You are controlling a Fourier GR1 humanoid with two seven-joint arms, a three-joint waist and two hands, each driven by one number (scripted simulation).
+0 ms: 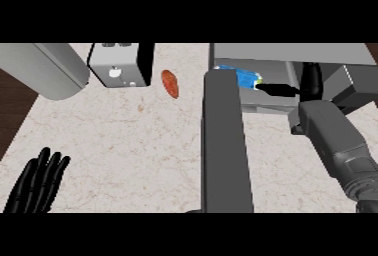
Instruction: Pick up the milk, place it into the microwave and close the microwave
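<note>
Inside the microwave [288,54]: the milk [240,76] sits at the left of the cavity, a blue carton just past the hinge end of the open door.
Door [224,145]: swung fully out, a long grey slab running from the microwave toward the robot.
Right hand [284,90]: reached into the microwave, fingertips right next to the milk. The fingers are in plain view, straight against its end and not clamped on it.
Left hand [38,181]: resting far left of the microwave, fingers straight and relaxed, holding nothing.
Other stuff: a reddish-orange thing [170,83] on the counter [125,145] just left of the microwave, and a grey box [117,65] further left.
Risks imo: pulling the arm back could drag or tip the carton if a finger catches it. Swinging the door before the forearm is clear would jam it against the arm.
</note>
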